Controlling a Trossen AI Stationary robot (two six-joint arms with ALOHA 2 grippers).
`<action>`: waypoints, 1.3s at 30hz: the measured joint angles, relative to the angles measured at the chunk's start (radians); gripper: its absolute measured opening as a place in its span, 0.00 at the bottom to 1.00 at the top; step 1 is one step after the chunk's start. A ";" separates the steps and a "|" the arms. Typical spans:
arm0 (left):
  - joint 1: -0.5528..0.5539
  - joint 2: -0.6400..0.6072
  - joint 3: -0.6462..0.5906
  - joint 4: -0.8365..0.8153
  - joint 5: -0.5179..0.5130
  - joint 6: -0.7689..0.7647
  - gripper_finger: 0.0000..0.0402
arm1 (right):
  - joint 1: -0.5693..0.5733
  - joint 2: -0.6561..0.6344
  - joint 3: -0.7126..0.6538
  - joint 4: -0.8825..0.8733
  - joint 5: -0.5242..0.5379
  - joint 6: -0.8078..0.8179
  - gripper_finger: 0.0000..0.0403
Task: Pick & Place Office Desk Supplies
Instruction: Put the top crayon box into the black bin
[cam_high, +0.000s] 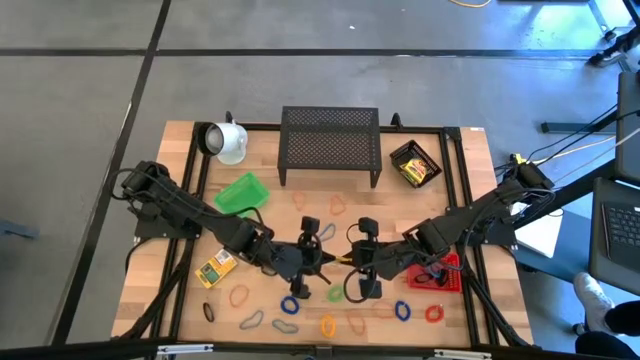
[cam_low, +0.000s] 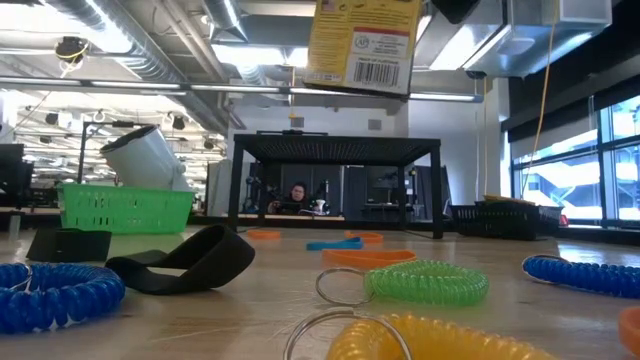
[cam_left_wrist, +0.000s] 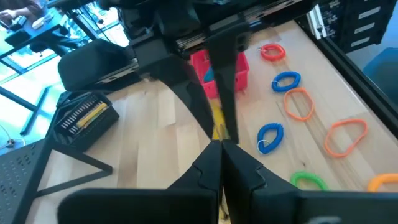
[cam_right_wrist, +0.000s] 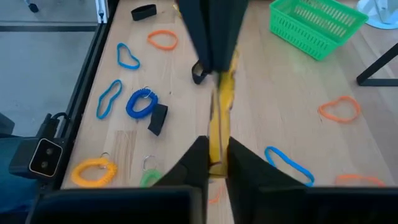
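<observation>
Yellow box (cam_right_wrist: 219, 118) hangs edge-on above mid-table, long axis running between both claws: left gripper (cam_left_wrist: 219, 134) clamped on one end, right gripper (cam_right_wrist: 216, 155) pinching the other.

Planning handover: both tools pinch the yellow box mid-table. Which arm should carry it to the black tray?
Right, probably: the right tool grips the yellow box, and the black tray sits on its side.
</observation>
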 joint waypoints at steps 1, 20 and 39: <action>0.000 0.000 0.000 0.003 0.000 0.000 0.01 | 0.000 0.000 0.000 0.000 0.000 0.000 0.05; 0.001 0.000 0.000 0.010 -0.001 -0.064 0.25 | -0.055 -0.051 0.000 -0.158 -0.007 0.000 0.07; 0.047 0.000 0.000 -0.199 -0.156 -0.247 0.38 | -0.443 -0.248 0.000 -1.084 -0.002 0.171 0.07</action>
